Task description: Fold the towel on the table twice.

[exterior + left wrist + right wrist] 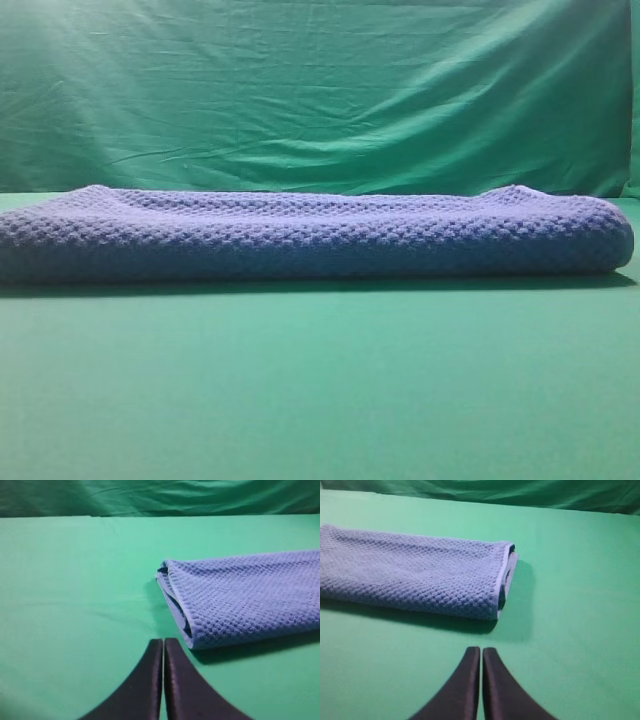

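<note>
The blue-grey waffle-weave towel point(310, 235) lies folded in a long strip across the green table point(320, 390), stacked layers showing at its ends. Its left end point(240, 597) appears in the left wrist view and its right end point(415, 577) in the right wrist view. My left gripper point(163, 642) is shut, fingers pressed together, hanging over bare table just in front of the towel's near left corner. Over bare table, my right gripper point(481, 651) is also shut and sits a little in front of the towel's right end. Neither holds anything. Neither gripper shows in the exterior high view.
A wrinkled green backdrop cloth point(320, 90) hangs upright behind the table. Bare green surface stretches in front of the towel and beyond both its ends.
</note>
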Tool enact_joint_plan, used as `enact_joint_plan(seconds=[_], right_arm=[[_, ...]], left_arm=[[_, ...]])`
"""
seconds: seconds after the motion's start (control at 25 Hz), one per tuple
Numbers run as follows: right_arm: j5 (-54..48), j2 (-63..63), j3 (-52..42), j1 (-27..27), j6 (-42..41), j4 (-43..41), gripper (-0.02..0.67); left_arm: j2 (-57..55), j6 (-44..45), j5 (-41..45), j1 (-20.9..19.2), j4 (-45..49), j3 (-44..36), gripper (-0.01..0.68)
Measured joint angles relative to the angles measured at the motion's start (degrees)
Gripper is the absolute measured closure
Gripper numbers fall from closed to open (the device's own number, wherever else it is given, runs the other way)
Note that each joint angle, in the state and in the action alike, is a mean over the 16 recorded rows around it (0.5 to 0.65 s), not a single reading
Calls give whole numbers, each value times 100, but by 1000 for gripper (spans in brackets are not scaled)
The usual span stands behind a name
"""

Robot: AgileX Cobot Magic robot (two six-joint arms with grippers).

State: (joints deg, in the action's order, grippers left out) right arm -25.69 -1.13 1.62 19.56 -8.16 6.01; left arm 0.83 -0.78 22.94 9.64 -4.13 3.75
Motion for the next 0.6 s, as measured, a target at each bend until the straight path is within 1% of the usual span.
enact_joint_plan(seconds=[0.36,0.6], right_arm=[[159,0,-251,0,-2,-144,649],[254,0,-278,0,-2,-323,649]], left_arm=[[0,-1,-31,0,60,-341,673],[0,12,-113,0,294,-419,673]])
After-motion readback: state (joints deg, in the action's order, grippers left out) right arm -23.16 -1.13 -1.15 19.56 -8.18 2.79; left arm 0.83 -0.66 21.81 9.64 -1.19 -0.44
